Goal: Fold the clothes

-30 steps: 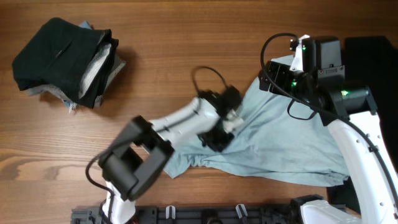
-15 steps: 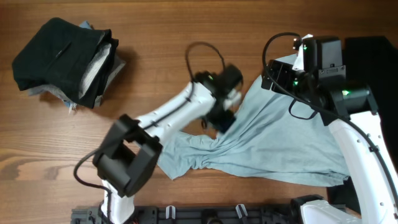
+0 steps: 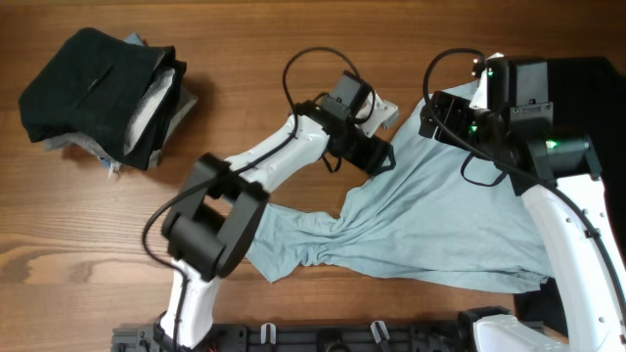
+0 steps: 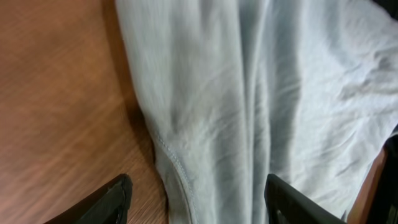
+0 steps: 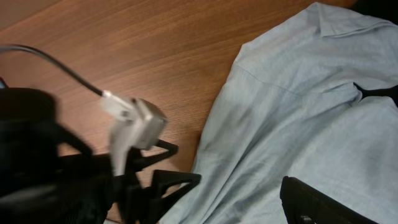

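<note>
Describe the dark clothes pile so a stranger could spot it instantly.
On the wooden table, look to the top-left corner of the overhead view. A compact stack of black and grey garments sits there, unlike the pale blue T-shirt, which sprawls crumpled at right.

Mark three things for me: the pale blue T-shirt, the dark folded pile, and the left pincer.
pale blue T-shirt (image 3: 460,230), overhead view, middle of its body.
dark folded pile (image 3: 93,88), overhead view, top black garment.
left pincer (image 4: 198,186), left wrist view, midway between its open fingertips.
</note>
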